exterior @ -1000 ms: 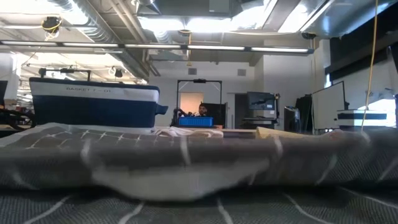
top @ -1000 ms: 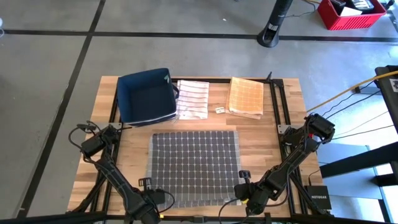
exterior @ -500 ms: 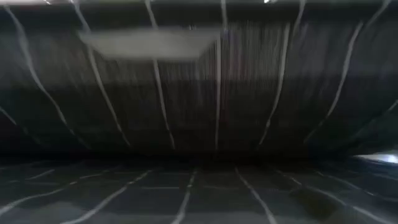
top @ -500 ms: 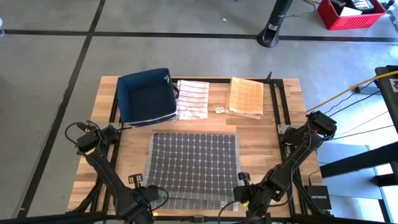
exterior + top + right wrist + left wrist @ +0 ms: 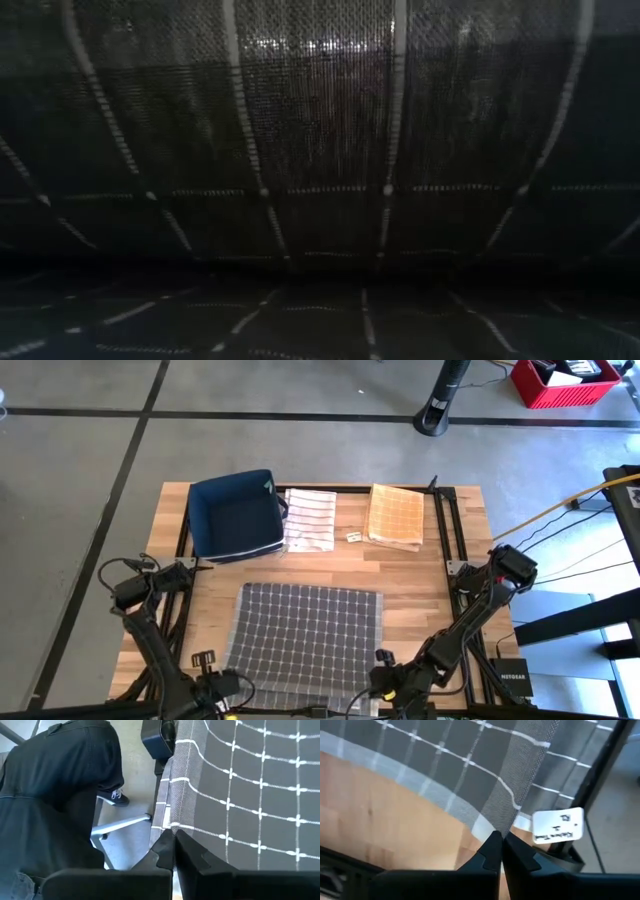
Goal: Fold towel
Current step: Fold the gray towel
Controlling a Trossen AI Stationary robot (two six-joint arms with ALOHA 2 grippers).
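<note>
The grey grid towel [image 5: 305, 635] lies mid-table, long axis running 3 to 9 o'clock, its 6 o'clock edge lifted. The left gripper [image 5: 499, 841] and right gripper [image 5: 173, 836] each pinch a near corner, jaws pressed together on cloth. At 12 o'clock sit a navy basket [image 5: 234, 514], striped towel [image 5: 310, 519] and orange towel [image 5: 396, 516].

The towel [image 5: 305, 637] is dark grey with a grid of thin white lines and a paler edge band. Beyond it, the basket [image 5: 235, 515] is navy blue; just beside the basket lies a white cloth [image 5: 310, 519] with dark stripes, then an orange checked cloth [image 5: 396, 516]. The table [image 5: 415, 575] is light wood.
</note>
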